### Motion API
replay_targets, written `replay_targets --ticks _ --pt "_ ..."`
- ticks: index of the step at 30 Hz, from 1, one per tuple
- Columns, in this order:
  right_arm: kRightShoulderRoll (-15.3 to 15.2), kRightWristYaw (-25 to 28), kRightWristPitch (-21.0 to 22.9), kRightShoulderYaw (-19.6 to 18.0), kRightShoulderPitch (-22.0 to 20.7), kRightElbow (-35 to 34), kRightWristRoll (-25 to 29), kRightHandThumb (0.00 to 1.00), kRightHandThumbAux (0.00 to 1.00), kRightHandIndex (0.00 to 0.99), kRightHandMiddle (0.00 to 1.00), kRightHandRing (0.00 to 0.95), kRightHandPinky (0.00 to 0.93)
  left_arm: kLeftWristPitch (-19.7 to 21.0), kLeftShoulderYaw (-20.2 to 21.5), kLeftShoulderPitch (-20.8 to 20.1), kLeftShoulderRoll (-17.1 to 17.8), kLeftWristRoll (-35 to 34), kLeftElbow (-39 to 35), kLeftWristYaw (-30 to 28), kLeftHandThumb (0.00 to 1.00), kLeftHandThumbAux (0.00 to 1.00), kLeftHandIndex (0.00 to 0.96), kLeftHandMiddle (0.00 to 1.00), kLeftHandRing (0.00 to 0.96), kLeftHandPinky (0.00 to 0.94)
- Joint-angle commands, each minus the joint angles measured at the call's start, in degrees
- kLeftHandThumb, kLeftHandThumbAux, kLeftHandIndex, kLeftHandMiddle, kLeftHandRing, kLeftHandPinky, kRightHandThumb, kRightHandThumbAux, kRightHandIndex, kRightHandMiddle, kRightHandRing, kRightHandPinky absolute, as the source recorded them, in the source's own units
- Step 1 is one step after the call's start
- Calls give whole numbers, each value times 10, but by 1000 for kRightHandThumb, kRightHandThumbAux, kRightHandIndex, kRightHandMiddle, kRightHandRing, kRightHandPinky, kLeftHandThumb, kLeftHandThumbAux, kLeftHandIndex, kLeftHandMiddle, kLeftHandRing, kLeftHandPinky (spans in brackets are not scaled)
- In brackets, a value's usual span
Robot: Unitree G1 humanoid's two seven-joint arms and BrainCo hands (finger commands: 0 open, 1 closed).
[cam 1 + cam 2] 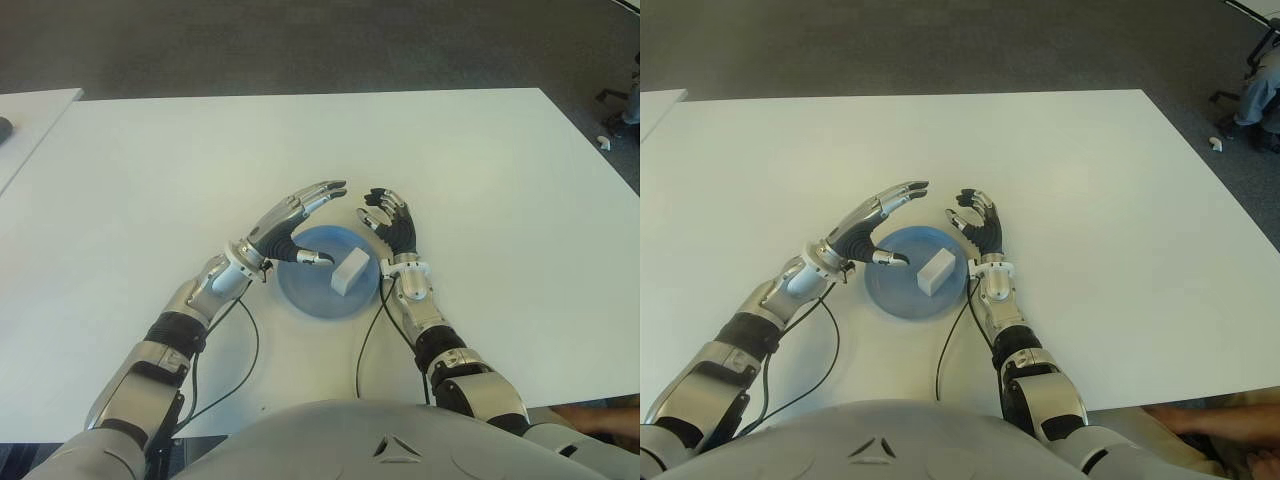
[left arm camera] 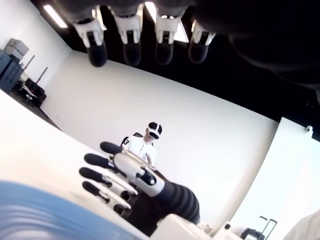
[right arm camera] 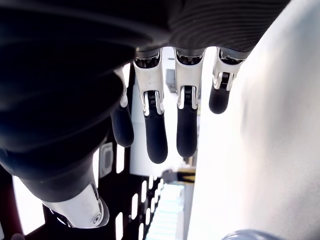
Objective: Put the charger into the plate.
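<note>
Charger [image 1: 351,271]: one small white block, lying inside the blue plate [image 1: 305,297], toward its right half, held by neither of my hands. Plate: round, blue, set on the white table [image 1: 470,180] directly in front of my torso. Left hand [image 1: 296,225]: positioned over the plate's upper left rim, fingers [image 1: 325,192] stretched long and spread, thumb reaching across the plate's surface short of the charger; it grips nothing. My left wrist view confirms the fingers extended and empty, with the plate's blue edge [image 2: 45,212] blurred below. Right hand [image 1: 392,228]: just beside the plate's right rim, palm turned toward the plate, fingers [image 3: 156,130] loosely bent and parted, holding nothing; whether it touches the table I cannot tell. Cables [image 1: 238,370]: two thin black leads run from my wrists back across the table toward my body. Person [image 2: 145,142]: seated beyond the table's right side, wearing a headset, seen in my left wrist view.
</note>
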Motion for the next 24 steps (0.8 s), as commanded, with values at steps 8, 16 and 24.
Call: replay_targets --ticks 8,16,24 --pt "-7 3 21 0 78 66 -6 0 770 287 373 306 173 -29 22 12 -22 -51 27 -1 207 313 0 0 0 0" --pt "-8 5 22 0 80 62 -5 0 757 290 380 309 170 -38 39 -1 -88 -221 78 -59 230 407 58 86 53 71" --pt "-7 6 30 -2 81 58 -3 0 765 294 378 306 168 48 103 -24 -163 -474 113 -232 243 527 105 132 101 110"
